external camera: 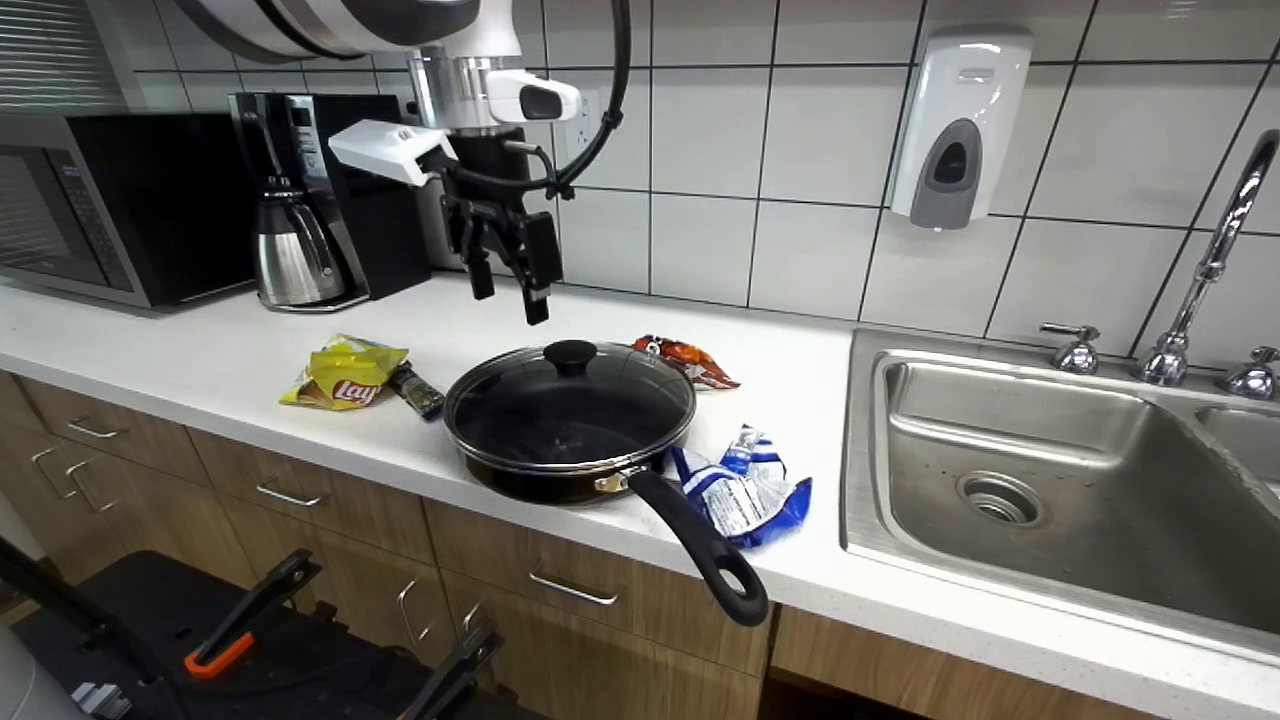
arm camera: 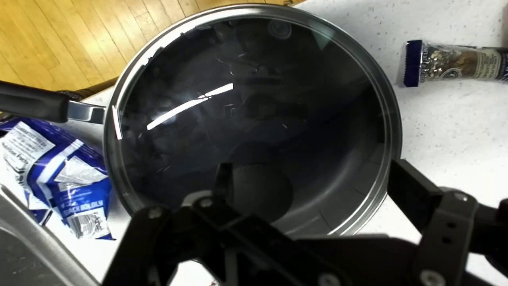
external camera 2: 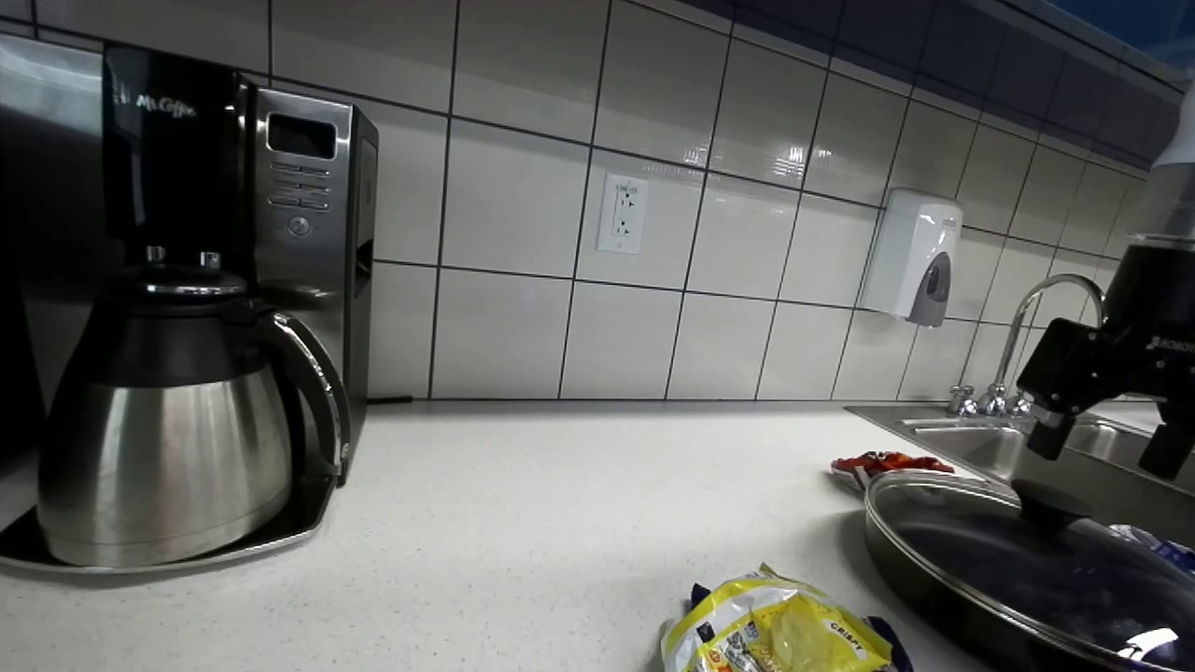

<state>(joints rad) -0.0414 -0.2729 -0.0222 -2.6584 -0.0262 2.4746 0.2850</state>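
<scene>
On the left part of the counter [external camera: 180,345], there stood a microwave [external camera: 120,210], and just beside it a coffee maker [external camera: 365,185] with a steel pot [external camera: 290,250]. Then came a yellow bag [external camera: 350,375], crumpled, and near it a bar [external camera: 417,390]; I could not tell whether these two touched.

Further to the right, the gripper [external camera: 510,295] hung in the air, its fingers wide apart, and it had hold of nothing. Below was the pan [external camera: 530,488], which stood near the front edge of the counter, with a glass lid [external camera: 500,400] upon it. The knob [external camera: 570,357] of this lid was the thing nearest to the gripper. In an exterior view I saw a gap between the knob and the fingertips [external camera 2: 1052,441], so they did not touch. As I judged it, the work was only at an early stage: the gripper was roughly above the knob, but no grip was made yet, so nearly all was left, and the lid seemed to sit evenly on the pan.

Behind the pan, to the right, lay a red bag [external camera: 690,362]. The black handle [external camera: 695,530] reached out past the counter edge, and a blue bag [external camera: 745,495] lay just beside it. On the wall [external camera: 810,130] hung a soap dispenser [external camera: 960,130]. At the far right was the sink [external camera: 862,470], with its tap [external camera: 1210,268].
</scene>
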